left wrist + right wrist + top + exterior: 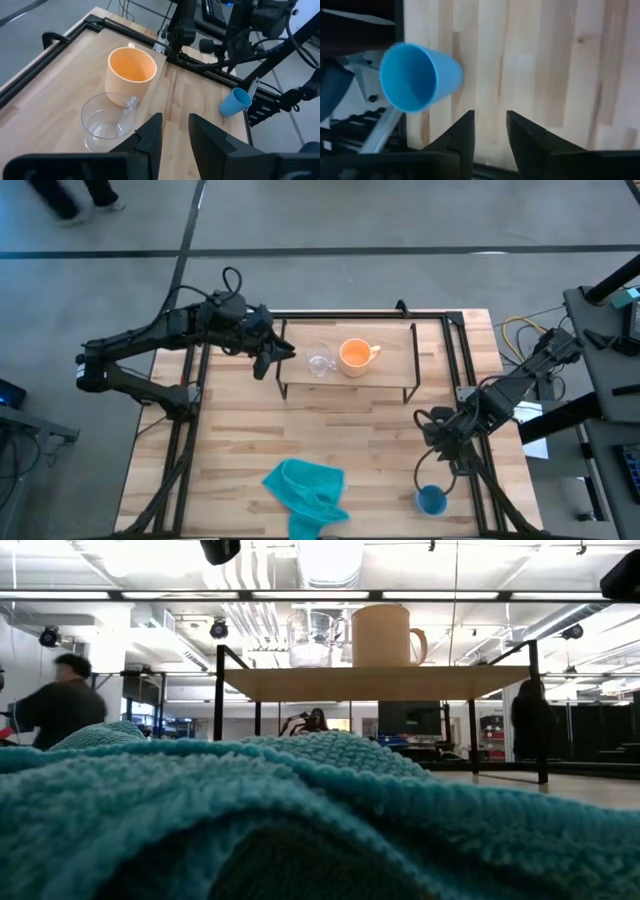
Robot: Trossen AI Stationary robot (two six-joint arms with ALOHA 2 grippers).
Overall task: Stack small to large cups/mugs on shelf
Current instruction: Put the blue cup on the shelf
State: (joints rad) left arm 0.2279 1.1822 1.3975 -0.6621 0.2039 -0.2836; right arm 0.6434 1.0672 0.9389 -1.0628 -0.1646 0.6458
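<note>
Teal cloth (300,820) fills the foreground; glass cup (319,364) and orange mug (355,355) are set on the shelf (390,375), while the blue cup (431,500) is left near the right gripper (432,463); jaws of it and the left gripper (270,360) are held apart, empty.

Overhead and table-level views (both sharing the shelf (345,380)).

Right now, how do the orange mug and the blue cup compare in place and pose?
The orange mug stands upright on the shelf beside the glass cup; the blue cup stands upright on the tabletop, near the right gripper. The mug has a handle; the blue cup shows none. Neither is gripped.
</note>
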